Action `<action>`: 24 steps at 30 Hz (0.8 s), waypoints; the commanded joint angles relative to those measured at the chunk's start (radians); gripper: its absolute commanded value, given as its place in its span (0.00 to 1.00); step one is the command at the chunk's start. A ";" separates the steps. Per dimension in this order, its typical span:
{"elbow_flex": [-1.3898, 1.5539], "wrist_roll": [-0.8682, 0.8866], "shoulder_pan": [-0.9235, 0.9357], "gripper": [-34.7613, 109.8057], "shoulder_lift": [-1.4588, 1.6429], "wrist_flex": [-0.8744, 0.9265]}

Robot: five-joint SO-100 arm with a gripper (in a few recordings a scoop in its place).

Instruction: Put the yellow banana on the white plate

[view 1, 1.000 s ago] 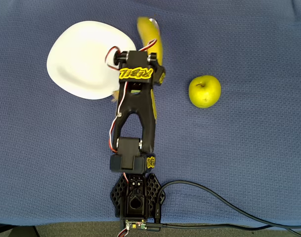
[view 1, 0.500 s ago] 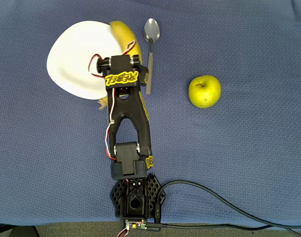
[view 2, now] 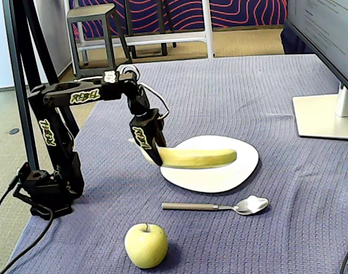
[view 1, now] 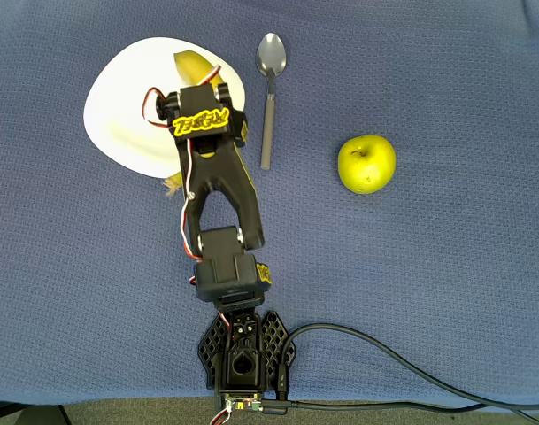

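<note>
— Which way does the yellow banana [view 2: 196,157] point?
— In the fixed view its long axis runs level, out to the right of the gripper [view 2: 152,153], over the white plate [view 2: 242,171]; the stem end sits at the pincer.
— And the pincer?
— Pinched on the banana near its stem end, holding it above the plate.
— The surroundings?
— A blue woven cloth [view 1: 446,266]. Right of the gripper in the overhead view lie a spoon [view 1: 269,88] and, farther off, a green apple [view 1: 366,164]. Behind stand a stool [view 2: 99,23] and a monitor base [view 2: 325,117].
</note>
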 commanded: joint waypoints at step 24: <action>-0.284 -0.155 -0.015 0.24 -0.166 -0.160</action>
